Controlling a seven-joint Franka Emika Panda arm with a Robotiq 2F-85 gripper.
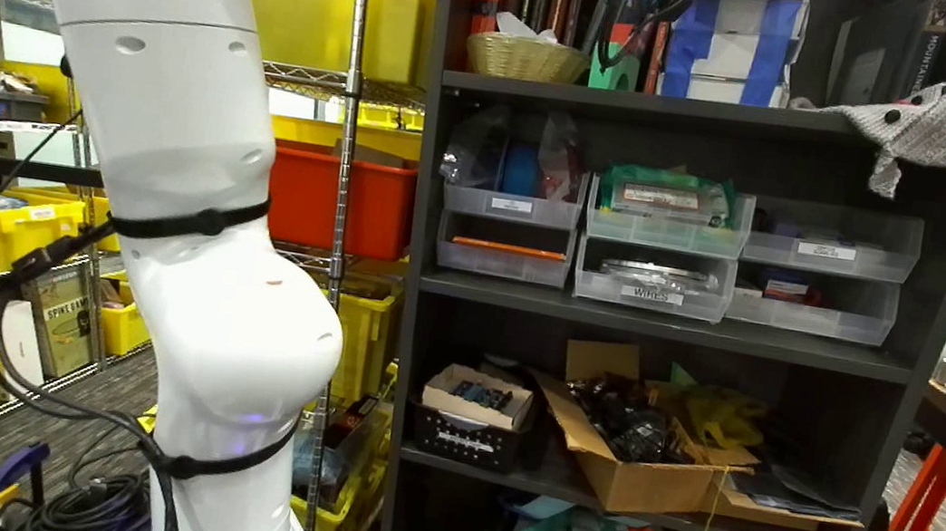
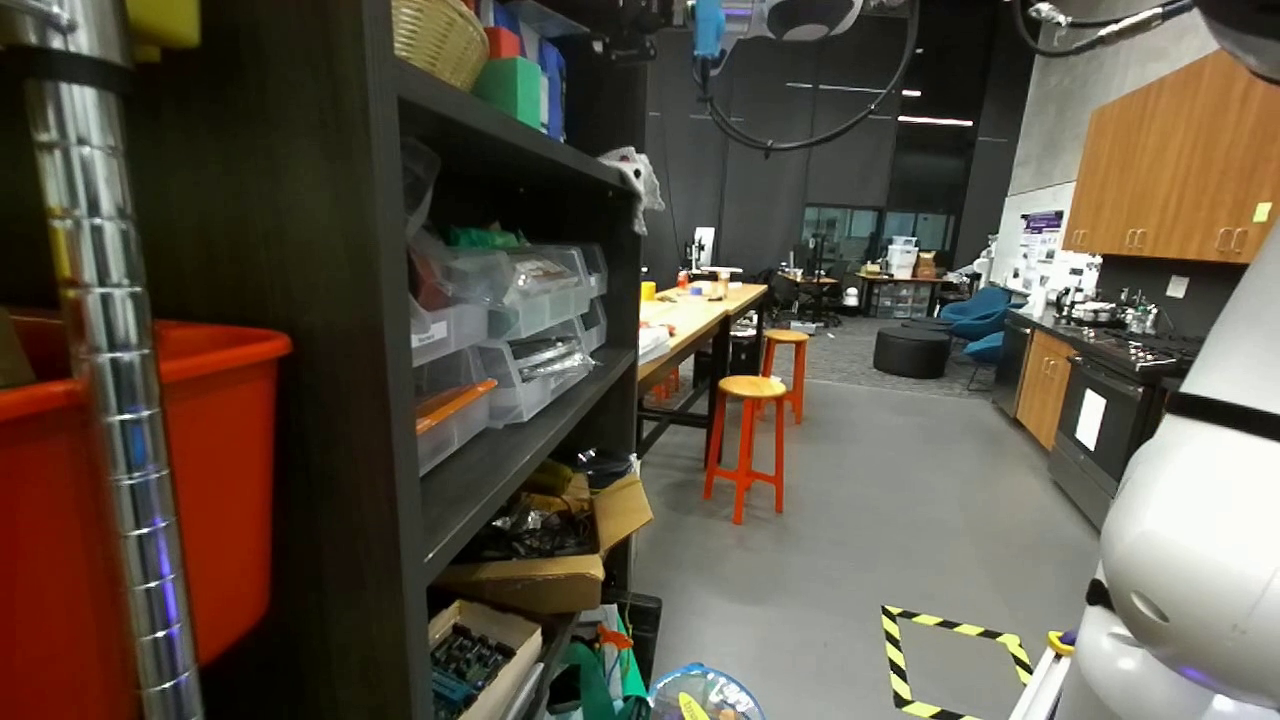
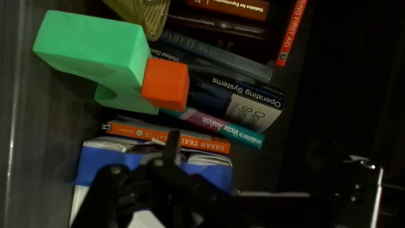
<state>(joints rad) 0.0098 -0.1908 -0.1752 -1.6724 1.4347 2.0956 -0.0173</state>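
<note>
My gripper point(image 3: 245, 150) comes in from the bottom of the wrist view, its dark fingers point(image 3: 172, 147) spread wide with nothing seen between them. The right finger is almost lost in shadow. Behind the left one lie an orange book point(image 3: 205, 144) and a white box with blue tape point(image 3: 101, 163); contact cannot be made out. Farther up in that view are a green block point(image 3: 95, 41) with an arched cut-out and a red-orange block point(image 3: 166, 84) against it. In both exterior views the red block point(image 1: 622, 35) rests on the green block point(image 1: 616, 69) on the top shelf.
Leaning books, among them a teal one point(image 3: 246, 136) and a thick black-and-white one point(image 3: 253, 110), stand beside the blocks. A wicker basket point(image 1: 526, 59) sits left of them in an exterior view. A grey knitted toy point(image 1: 920, 132) hangs over the shelf edge. Clear bins point(image 1: 660, 231) fill the shelf below.
</note>
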